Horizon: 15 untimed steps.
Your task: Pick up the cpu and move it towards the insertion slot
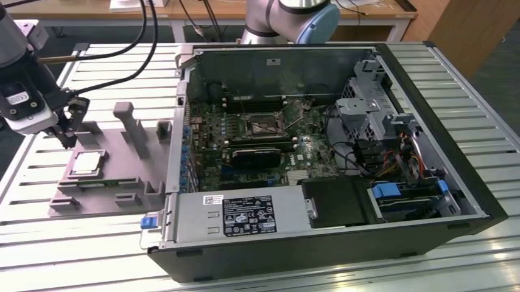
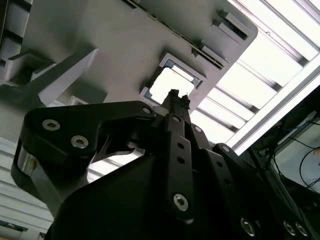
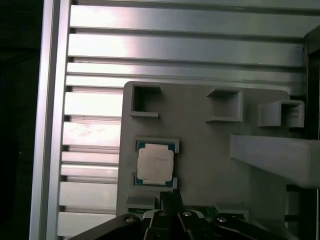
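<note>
The slatted metal table (image 1: 455,267) carries everything. An open computer case (image 1: 325,258) lies on its side across the table's middle and toward the edge at the exterior view's right, so its board faces up and can be reached from above. The grey holding fixture (image 1: 122,182) lies flat just beside the case, near the table's edge at the exterior view's left. Its raised posts and pockets seem shaped to keep loose parts in known places.

The gripper (image 1: 69,131) hangs over the fixture's far corner on that same side, pointing down, and grips nothing. In the first wrist view its fingertips (image 3: 170,197) appear pressed together into one dark tip, just short of the chip's pocket.

The insertion slot (image 1: 262,126) sits in the upper middle of the board inside the case, well apart from the gripper. Its square frame looks uncovered, which I judge leaves it ready to receive the chip.

The cpu (image 3: 155,164) lies flat, silver top up, in a square recess by the fixture's outer edge; it is not yet lifted
</note>
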Each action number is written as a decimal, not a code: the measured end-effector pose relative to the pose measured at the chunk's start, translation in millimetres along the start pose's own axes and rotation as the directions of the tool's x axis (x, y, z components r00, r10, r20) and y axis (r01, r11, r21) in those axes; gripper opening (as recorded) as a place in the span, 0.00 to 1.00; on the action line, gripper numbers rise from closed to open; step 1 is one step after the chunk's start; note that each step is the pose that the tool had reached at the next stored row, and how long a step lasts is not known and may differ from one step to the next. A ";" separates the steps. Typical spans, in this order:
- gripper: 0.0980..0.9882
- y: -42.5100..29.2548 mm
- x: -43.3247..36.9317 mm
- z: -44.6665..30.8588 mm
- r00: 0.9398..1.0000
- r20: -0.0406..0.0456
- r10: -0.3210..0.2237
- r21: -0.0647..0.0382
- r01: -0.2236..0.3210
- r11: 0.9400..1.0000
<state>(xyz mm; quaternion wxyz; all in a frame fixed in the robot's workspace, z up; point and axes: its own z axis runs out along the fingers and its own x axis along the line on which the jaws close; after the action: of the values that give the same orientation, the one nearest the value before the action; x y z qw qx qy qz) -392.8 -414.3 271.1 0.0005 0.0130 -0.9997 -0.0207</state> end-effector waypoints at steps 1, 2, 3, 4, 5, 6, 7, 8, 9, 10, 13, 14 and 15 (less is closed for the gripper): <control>0.00 -0.3 0.0 1.7 1.000 0.000 0.000 0.000 0.000 1.000; 0.00 -0.5 0.0 3.6 1.000 0.000 -0.001 -0.001 0.001 1.000; 0.00 -0.7 0.0 5.4 1.000 0.000 -0.001 -0.001 0.001 1.000; 0.00 -0.8 0.1 7.1 1.000 0.000 -0.001 -0.002 0.001 1.000; 0.00 -0.9 0.1 8.9 1.000 0.000 -0.001 -0.002 0.001 1.000; 0.00 -1.0 0.1 10.8 1.000 0.000 -0.002 -0.002 0.002 1.000; 0.00 -1.1 0.1 12.6 1.000 0.000 -0.002 -0.002 0.002 1.000; 0.00 -1.2 0.2 14.4 1.000 0.000 -0.002 -0.002 0.002 1.000; 0.00 -1.3 0.3 16.2 1.000 0.000 -0.002 -0.002 0.002 1.000; 0.00 -1.3 0.5 18.1 1.000 0.000 -0.002 -0.002 0.002 1.000; 0.00 -1.2 1.8 23.6 1.000 0.000 -0.002 -0.003 0.002 1.000; 0.00 -0.9 2.2 25.5 1.000 0.000 -0.002 -0.003 0.002 1.000; 0.00 -0.4 2.5 27.2 1.000 0.000 -0.002 -0.003 0.002 1.000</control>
<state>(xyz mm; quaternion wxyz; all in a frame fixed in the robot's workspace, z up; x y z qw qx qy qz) -395.3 -413.7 243.9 0.0004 0.0138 -0.9997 -0.0219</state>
